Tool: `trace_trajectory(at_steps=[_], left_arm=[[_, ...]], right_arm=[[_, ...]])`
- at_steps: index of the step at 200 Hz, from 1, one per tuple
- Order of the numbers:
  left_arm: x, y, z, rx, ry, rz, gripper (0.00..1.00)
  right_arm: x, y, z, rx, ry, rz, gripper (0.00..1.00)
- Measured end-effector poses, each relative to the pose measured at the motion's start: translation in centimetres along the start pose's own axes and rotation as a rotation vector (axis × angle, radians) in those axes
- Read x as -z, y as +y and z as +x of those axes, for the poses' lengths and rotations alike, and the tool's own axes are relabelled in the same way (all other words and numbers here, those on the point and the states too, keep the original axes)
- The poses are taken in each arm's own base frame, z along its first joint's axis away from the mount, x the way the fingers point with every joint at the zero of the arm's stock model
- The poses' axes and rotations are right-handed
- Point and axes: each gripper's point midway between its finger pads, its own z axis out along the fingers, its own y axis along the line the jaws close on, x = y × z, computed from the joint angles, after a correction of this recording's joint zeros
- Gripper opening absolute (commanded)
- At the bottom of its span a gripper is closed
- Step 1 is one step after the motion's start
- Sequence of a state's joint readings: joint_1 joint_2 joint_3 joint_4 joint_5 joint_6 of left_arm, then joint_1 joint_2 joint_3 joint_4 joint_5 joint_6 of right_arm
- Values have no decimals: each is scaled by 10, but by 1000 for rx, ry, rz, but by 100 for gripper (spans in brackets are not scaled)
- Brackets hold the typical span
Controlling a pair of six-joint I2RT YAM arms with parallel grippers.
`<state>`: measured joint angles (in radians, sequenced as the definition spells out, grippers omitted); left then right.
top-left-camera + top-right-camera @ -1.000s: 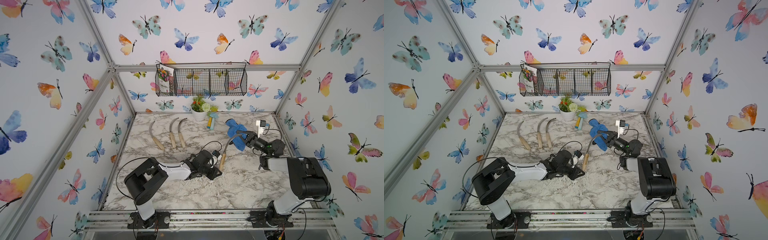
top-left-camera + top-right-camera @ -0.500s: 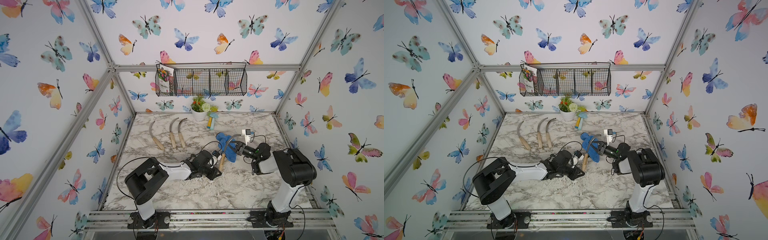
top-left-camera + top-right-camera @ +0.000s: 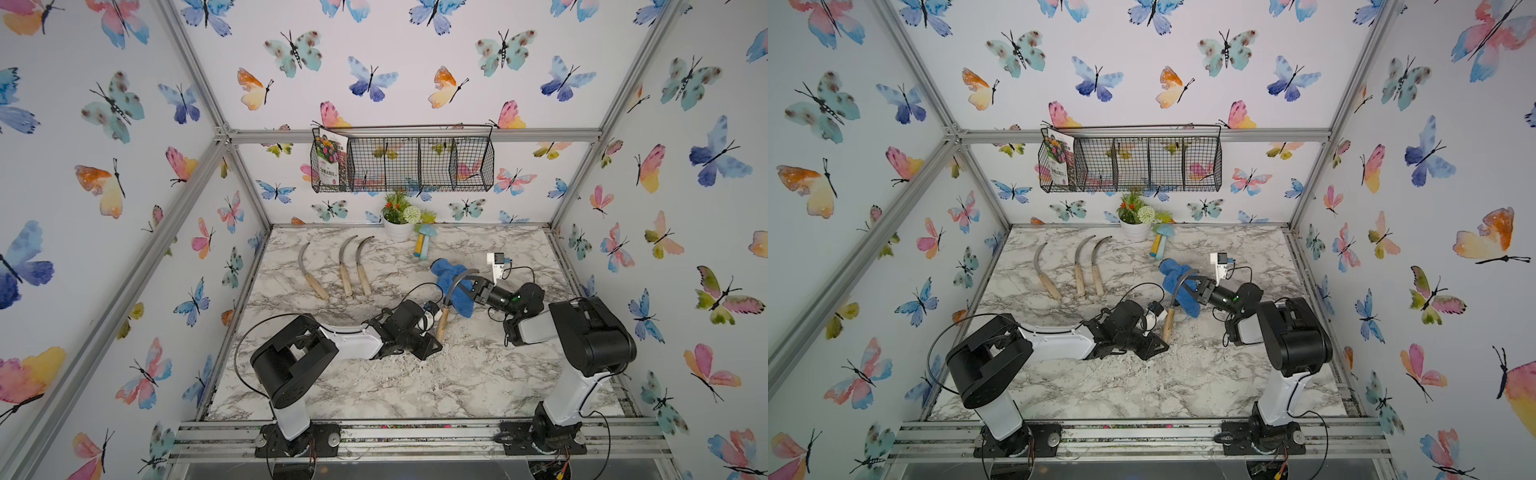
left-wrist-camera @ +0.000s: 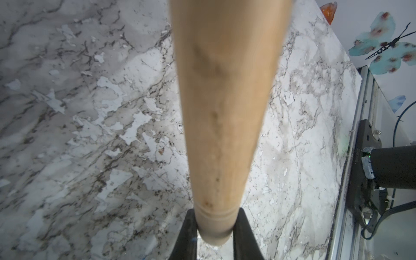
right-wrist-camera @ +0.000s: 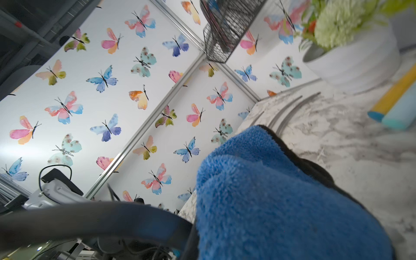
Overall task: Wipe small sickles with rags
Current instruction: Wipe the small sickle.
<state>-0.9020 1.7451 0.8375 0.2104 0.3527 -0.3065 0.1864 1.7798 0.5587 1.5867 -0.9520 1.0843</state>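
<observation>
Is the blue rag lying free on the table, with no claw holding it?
No, the right claw is shut on the blue rag and holds it at the curved blade of one sickle.

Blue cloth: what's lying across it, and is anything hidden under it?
A sickle's curved grey blade arches across the blue cloth in both top views. The cloth hides the tips of the right jaws pinching it and the marble table beneath.

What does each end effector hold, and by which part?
Left end effector: sickle, at its wooden handle's butt. Right end effector: blue rag, about mid-length.
</observation>
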Motion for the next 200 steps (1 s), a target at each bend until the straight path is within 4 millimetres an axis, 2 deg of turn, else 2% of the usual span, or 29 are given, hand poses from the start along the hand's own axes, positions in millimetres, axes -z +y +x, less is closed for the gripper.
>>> trace_trajectory(at_steps=[17, 39, 62, 94, 114, 163, 200], left_arm=[[0, 0, -1, 0, -3, 0, 0], [0, 2, -2, 2, -8, -1, 0], [-1, 2, -2, 2, -10, -1, 0], [-1, 2, -2, 2, -9, 0, 0], [-1, 2, -2, 3, -7, -1, 0], [-1, 3, -1, 4, -6, -3, 0], [-1, 3, -1, 5, -5, -4, 0]], right_arm=[[8, 19, -27, 64, -50, -19, 2], [19, 33, -49, 108, -95, -23, 2], [20, 39, -52, 118, -96, -21, 2], [19, 29, -47, 90, -82, -4, 2], [15, 18, -34, 58, -62, -3, 2], [-2, -22, 31, -113, 51, 32, 2], [-2, -51, 63, -239, 98, 80, 2]])
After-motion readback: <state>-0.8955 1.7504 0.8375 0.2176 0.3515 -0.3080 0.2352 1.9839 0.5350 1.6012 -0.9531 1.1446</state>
